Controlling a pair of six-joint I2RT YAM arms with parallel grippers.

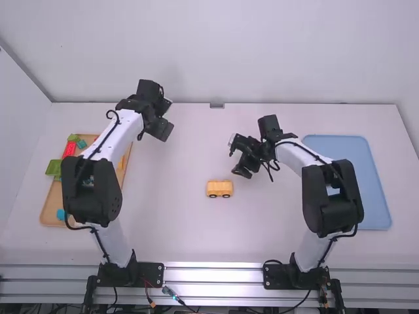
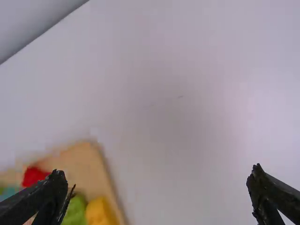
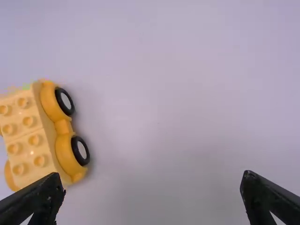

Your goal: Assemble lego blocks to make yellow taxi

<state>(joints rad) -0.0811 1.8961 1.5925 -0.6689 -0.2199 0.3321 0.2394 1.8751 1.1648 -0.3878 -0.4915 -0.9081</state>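
Note:
A yellow toy car (image 1: 219,189) with studs on top stands on the table near its middle. In the right wrist view the car (image 3: 33,136) lies at the left, its black wheels along one side. My right gripper (image 1: 237,157) is beyond the car and to its right, apart from it. Seen from its own wrist, the right gripper (image 3: 152,185) is open and empty. My left gripper (image 1: 163,116) is over the far left part of the table, right of the tray's far end. The left gripper (image 2: 157,180) is also open, with nothing between its fingers.
A wooden tray (image 1: 52,212) at the left holds several loose blocks, among them a red block (image 1: 69,149) and a green block (image 1: 53,167); the left arm covers part of it. A blue tray (image 1: 374,196) lies at the right, partly behind the right arm.

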